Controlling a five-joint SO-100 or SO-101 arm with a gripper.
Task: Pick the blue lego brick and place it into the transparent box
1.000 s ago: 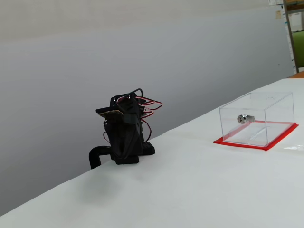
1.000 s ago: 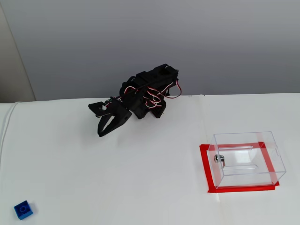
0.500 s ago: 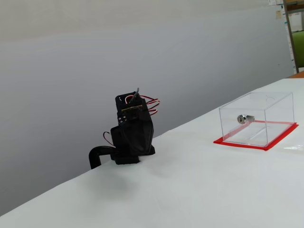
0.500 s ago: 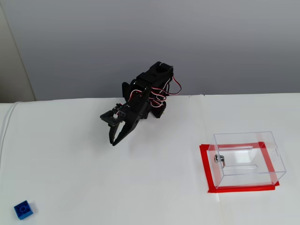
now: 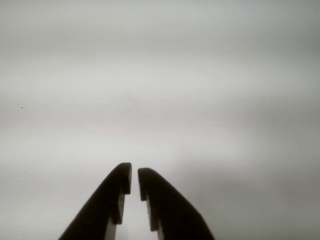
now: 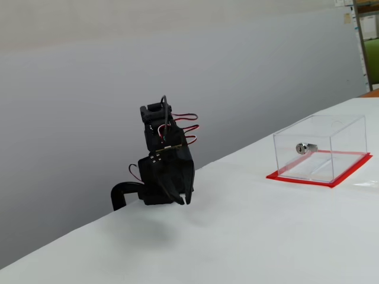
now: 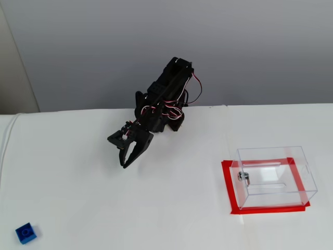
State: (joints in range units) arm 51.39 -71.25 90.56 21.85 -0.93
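The blue lego brick (image 7: 25, 232) lies on the white table at the bottom left of a fixed view, far from the arm. It does not show in the other views. The transparent box (image 7: 276, 194) stands on its red base plate (image 7: 227, 183) at the right, with a silver lock (image 7: 243, 177) on one wall; it also shows in the other fixed view (image 6: 340, 142). My gripper (image 7: 125, 165) is shut and empty, hanging just above the table near the arm's base, between brick and box. In the wrist view its black fingertips (image 5: 134, 176) nearly touch over bare table.
The white table (image 7: 171, 219) ends at a grey wall behind the arm. The arm's folded black body with red wires (image 7: 166, 99) stands at the back edge. A shelf (image 6: 368, 41) shows at the far right.
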